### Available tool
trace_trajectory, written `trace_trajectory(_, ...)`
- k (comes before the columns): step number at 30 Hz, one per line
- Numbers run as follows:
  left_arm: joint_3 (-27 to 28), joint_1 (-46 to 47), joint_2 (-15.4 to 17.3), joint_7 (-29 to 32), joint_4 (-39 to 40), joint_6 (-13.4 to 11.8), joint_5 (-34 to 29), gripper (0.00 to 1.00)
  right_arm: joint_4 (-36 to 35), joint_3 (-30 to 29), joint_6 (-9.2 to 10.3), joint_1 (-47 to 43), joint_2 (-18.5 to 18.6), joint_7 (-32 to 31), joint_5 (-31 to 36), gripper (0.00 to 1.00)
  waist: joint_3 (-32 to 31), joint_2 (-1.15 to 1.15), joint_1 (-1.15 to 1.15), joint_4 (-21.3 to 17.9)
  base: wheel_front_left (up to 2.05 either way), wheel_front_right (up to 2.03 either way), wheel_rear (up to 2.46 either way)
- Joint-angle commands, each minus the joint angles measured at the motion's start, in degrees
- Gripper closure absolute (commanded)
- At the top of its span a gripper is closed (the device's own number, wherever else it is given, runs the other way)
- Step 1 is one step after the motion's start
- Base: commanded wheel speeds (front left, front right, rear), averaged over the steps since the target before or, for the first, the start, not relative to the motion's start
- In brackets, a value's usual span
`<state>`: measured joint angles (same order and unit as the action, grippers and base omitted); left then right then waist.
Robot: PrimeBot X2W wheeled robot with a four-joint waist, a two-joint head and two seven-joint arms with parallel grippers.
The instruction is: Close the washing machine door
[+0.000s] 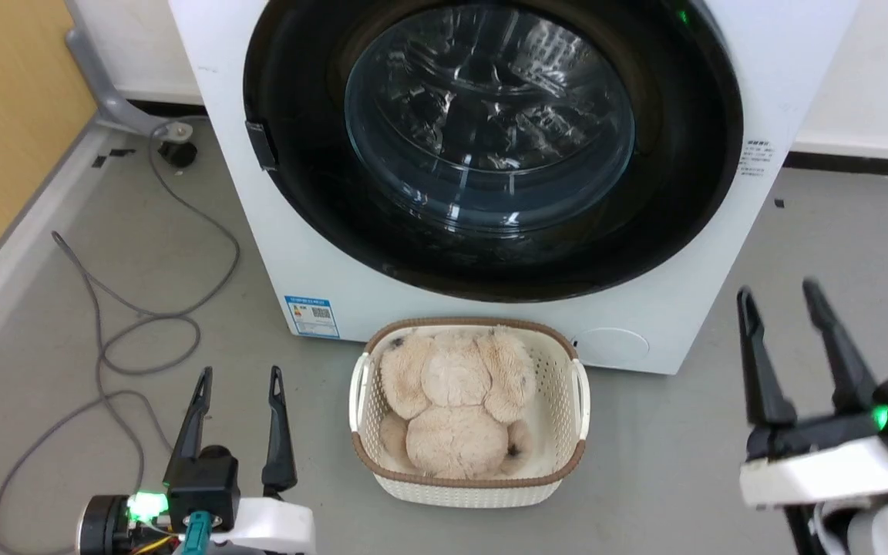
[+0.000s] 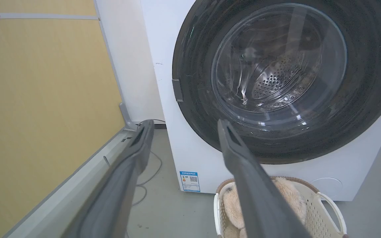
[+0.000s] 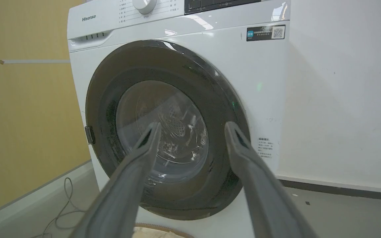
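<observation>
A grey floor [image 1: 683, 462] runs to a white back wall, with a yellow panel wall [image 1: 5, 116] along the left side. The washer [image 1: 297, 254] stands on the floor against the back wall, and its door [image 1: 667, 193] covers most of the white front. In the right wrist view the door lies flush against that front with no gap at its rim. The steel drum shows through the glass window, and a small dark latch tab [image 1: 259, 145] sits on the door's left edge. A cream basket [image 1: 475, 493] rests on the floor just before the washer's lower front edge. A beige plush toy [image 1: 452, 401] lies inside it. A grey cable [image 1: 234, 247] loops over the floor between the washer's left corner and the panel wall. The left gripper [image 1: 240, 374] hovers above the floor left of the basket, near the cable, its fingers spread apart and holding nothing. The right gripper [image 1: 777, 289] hangs over the floor off the washer's right front corner, its fingers also parted and empty. Both grippers are well apart from the door.
</observation>
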<state>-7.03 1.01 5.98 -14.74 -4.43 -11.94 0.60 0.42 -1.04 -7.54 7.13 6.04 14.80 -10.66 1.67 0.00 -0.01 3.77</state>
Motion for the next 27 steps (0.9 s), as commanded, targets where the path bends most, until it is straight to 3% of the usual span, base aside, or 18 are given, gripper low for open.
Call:
trace_trajectory(1,-0.1,-0.8,0.2,-0.3,-0.2,-0.1,-0.3,0.00,0.3,-0.1,0.05,-1.3,-0.5,0.2,-0.2,0.00,-0.3,0.00,0.01,0.1,0.00,0.00,0.00)
trace_trajectory(7,-0.3,-1.8,0.4,-0.3,-0.2,-0.1,-0.1,0.00,1.5,-1.6,0.05,-7.2,-2.7,0.2,1.0,0.00,-1.0,0.00,0.01,0.3,0.00,0.00,0.00)
trace_trajectory(16,-0.7,-2.3,0.6,-0.3,0.0,0.9,0.3,0.00,1.0,-1.2,0.05,-9.4,-3.1,0.2,1.5,0.00,-1.4,0.00,0.01,0.0,0.00,0.00,0.00)
trace_trajectory(17,-0.7,-1.6,0.3,0.0,-0.1,0.8,0.1,1.00,1.2,-1.3,0.01,-8.3,-2.8,0.0,1.5,1.00,-1.4,0.00,0.01,0.0,0.00,0.00,0.00)
trace_trajectory(27,-0.3,-1.6,0.1,0.9,0.1,1.4,0.1,1.00,1.1,-1.2,0.00,-8.2,-2.8,-0.9,2.1,1.00,-1.5,0.00,0.01,-0.2,0.00,0.00,0.00)
